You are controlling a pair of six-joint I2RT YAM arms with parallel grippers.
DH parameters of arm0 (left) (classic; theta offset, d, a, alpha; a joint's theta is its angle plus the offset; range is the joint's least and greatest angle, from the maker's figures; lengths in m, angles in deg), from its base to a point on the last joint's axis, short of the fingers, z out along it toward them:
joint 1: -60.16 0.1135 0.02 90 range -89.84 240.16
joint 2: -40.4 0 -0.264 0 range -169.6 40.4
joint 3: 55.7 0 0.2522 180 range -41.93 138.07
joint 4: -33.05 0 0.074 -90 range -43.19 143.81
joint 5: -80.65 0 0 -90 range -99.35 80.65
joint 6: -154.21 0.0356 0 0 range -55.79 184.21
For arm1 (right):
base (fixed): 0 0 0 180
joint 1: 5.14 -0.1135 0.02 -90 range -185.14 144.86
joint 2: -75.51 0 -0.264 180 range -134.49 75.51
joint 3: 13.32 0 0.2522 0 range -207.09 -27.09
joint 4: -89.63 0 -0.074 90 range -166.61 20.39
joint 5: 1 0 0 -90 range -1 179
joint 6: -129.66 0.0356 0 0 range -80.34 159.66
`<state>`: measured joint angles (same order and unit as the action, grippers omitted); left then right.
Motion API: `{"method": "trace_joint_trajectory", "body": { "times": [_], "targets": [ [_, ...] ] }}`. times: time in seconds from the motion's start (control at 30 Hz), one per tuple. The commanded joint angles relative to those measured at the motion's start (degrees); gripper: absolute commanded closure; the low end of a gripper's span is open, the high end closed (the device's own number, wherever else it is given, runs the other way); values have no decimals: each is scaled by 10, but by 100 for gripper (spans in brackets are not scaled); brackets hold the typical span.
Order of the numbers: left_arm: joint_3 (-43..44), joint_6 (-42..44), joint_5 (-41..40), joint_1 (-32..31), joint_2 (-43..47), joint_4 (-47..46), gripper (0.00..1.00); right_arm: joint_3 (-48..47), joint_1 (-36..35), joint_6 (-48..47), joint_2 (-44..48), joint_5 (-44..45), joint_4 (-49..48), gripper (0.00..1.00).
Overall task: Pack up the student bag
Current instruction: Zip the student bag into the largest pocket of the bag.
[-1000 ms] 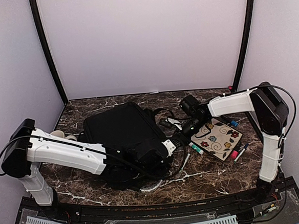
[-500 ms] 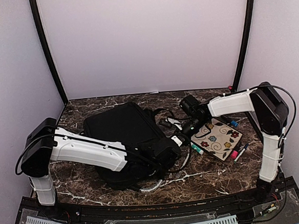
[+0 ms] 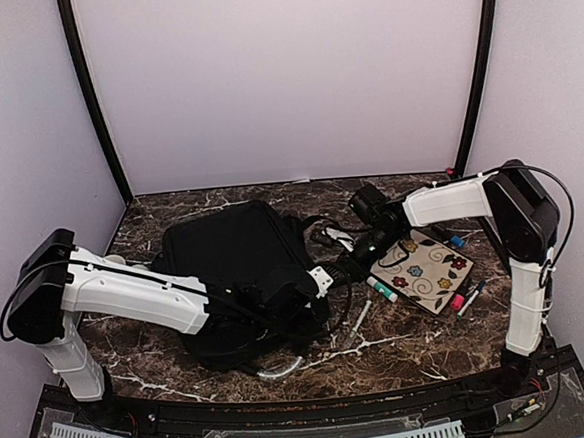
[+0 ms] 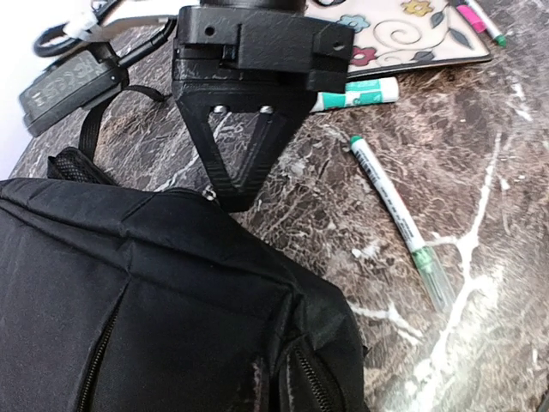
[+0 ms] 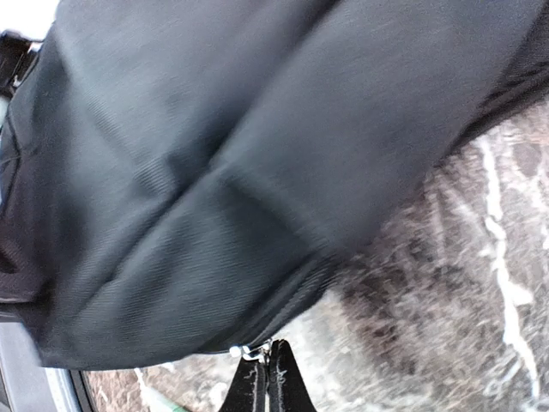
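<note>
The student bag (image 3: 240,268), a large black soft fabric backpack, lies flat on the dark marble-patterned bench (image 3: 411,346), left of centre in the overhead view. The left arm reaches across it and the left gripper (image 3: 321,277) sits at its right edge. The right gripper (image 3: 355,257) hangs just beyond that edge, near a cream notebook with a flower pattern (image 3: 426,270).

From the left wrist, the right gripper (image 4: 232,197) has its jaws together, their tip touching the bag's (image 4: 154,292) upper edge; whether it pinches anything, I cannot tell. A white marker with a green cap (image 4: 396,221) lies on the bench beside the bag.

From the right wrist, blurred black bag fabric (image 5: 214,172) fills most of the view. The right gripper (image 5: 268,354) has its jaws pressed together, with a small silver metal piece (image 5: 242,350) at the bag's seam just beside their tip.
</note>
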<state>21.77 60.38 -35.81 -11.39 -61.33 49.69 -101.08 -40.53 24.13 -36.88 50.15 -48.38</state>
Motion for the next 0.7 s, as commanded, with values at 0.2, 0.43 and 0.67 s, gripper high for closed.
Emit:
{"method": "trace_joint_trajectory", "body": {
  "times": [0.2,0.43,0.67],
  "targets": [
    [-74,1,79,1,86,-51,100,-39,16,41,-37,58,-32,100],
    [-76,14,104,-6,82,-73,100,-49,17,50,-42,92,-39,100],
    [-53,30,116,-17,62,-57,100,-55,17,52,-56,129,-49,98]
  ]
}}
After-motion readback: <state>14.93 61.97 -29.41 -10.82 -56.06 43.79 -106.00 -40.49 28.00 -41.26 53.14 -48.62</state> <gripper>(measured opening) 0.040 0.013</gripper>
